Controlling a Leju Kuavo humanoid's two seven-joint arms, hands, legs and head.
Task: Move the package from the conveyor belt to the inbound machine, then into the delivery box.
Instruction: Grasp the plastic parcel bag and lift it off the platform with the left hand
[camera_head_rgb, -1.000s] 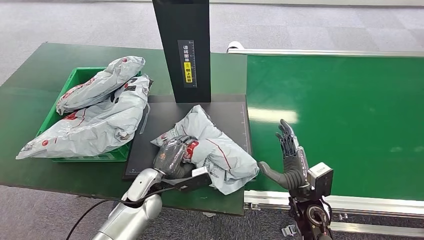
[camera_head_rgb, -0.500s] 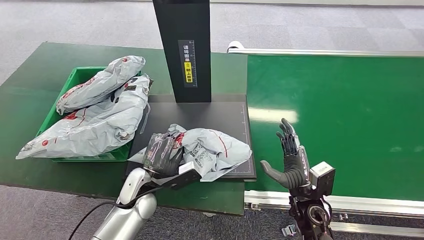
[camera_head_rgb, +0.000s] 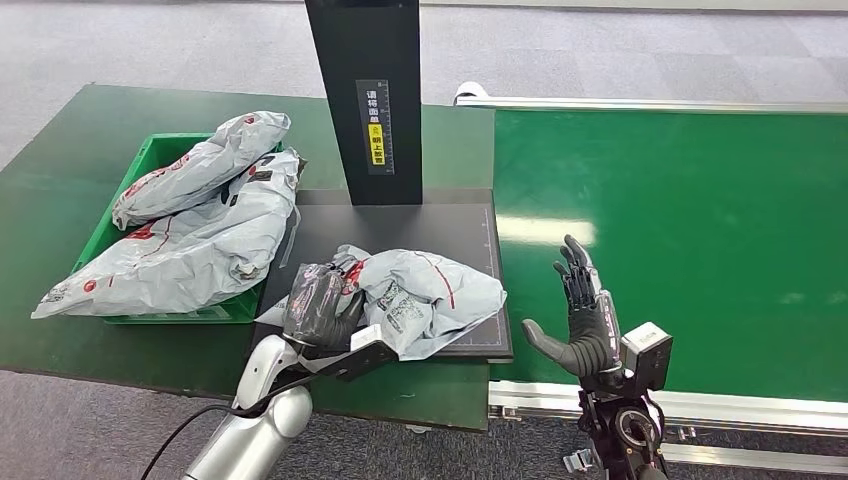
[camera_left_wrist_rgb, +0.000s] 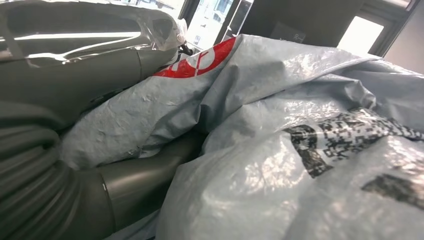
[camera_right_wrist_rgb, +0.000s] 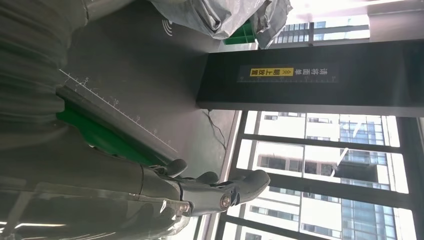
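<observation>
The box (camera_head_rgb: 130, 215), already holding packages, sits left of the left robot hand (camera_head_rgb: 320, 305), which grips the package (camera_head_rgb: 425, 295) on the machine plate (camera_head_rgb: 440, 225); the package's long axis runs left-right. The right robot hand (camera_head_rgb: 580, 320) hovers spread, empty, farther off.

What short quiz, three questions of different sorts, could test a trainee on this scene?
1. True or false: the robot's left hand grips the grey plastic mailer package lying on the flat black scanner platform.
2. Multiple choice: where do the other grey mailer bags lie? A) on the green conveyor belt B) in the green plastic crate C) on the floor
3. Fill in: the right hand is raised, fingers apart, holding ____.

Key: 1 true; 2 B; 3 nothing.
</observation>
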